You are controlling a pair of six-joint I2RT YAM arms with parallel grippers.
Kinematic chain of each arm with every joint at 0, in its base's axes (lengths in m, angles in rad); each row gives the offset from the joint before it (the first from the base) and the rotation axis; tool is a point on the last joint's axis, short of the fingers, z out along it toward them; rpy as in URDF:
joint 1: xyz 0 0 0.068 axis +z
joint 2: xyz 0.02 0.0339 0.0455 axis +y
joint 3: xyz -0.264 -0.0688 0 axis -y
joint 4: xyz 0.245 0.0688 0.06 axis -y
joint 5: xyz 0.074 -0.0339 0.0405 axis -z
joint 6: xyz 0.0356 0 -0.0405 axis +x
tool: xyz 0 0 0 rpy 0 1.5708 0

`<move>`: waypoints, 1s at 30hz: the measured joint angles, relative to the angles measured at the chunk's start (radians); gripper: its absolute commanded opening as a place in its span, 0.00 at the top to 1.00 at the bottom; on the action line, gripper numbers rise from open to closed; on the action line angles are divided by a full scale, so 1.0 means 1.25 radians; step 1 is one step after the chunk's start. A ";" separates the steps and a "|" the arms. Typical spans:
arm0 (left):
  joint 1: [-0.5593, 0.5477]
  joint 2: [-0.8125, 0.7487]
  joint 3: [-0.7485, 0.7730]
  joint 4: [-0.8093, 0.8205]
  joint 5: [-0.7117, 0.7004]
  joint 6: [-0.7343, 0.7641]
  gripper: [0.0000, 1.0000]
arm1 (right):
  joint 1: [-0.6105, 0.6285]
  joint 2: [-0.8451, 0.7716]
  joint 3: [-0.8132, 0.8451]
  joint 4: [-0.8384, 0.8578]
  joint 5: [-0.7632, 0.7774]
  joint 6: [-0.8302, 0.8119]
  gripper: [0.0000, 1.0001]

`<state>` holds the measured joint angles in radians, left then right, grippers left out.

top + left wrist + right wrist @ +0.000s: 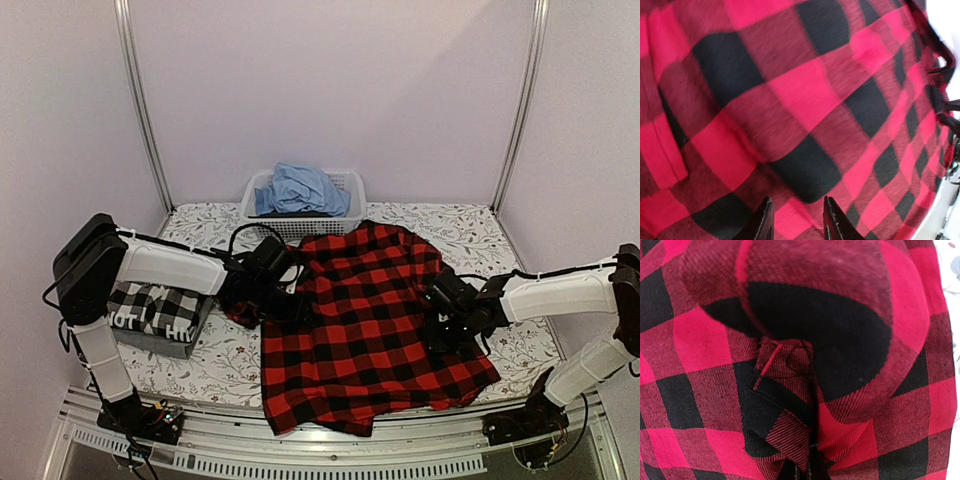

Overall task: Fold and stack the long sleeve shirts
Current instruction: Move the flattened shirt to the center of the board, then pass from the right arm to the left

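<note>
Red-and-black flannel (370,320), a buffalo-check long sleeve shirt, lies spread over the middle of the floral-printed surface (210,372), its near hem reaching the front edge. It is laid broad and mostly flat, presumably because a fold needs a flat start. The arms sit at opposite sides so that, as I judge it, both edges can be lifted over together.

The right gripper (443,314) is at the shirt's right edge, its jaws together on a pinch of cloth. The right wrist view shows a puckered tuck drawn down into them, with a loose lobe of fabric bulging above.

The left gripper (797,222) is at the left edge, by a bunch of the cloth. Its jaws stand partly apart with flannel showing between the tips (whether they actually pinch it, I cannot tell). The weave looks soft and brushed, and rumples readily.

At the left, apart from the work, a folded black-and-white check shirt (165,298) rests on a dark grey shirt (150,325) with white lettering, likely the stack to build on. At the rear a basket (352,186) holds blue cloth (300,188).
</note>
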<state>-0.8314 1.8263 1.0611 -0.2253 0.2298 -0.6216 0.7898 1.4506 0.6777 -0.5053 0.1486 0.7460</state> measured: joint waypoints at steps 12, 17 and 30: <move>0.002 -0.084 -0.164 0.015 0.006 0.005 0.66 | 0.176 -0.071 -0.031 -0.066 -0.048 0.191 0.99; 0.002 -0.103 -0.151 -0.056 -0.005 0.016 0.65 | 0.162 -0.155 0.024 -0.210 -0.019 0.209 0.98; 0.002 -0.119 0.136 -0.085 0.047 0.056 0.58 | 0.089 -0.135 0.360 -0.114 0.011 -0.050 0.98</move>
<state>-0.8291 1.6772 1.2304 -0.3313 0.2886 -0.5522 0.9005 1.2823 1.1271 -0.6479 0.1623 0.6830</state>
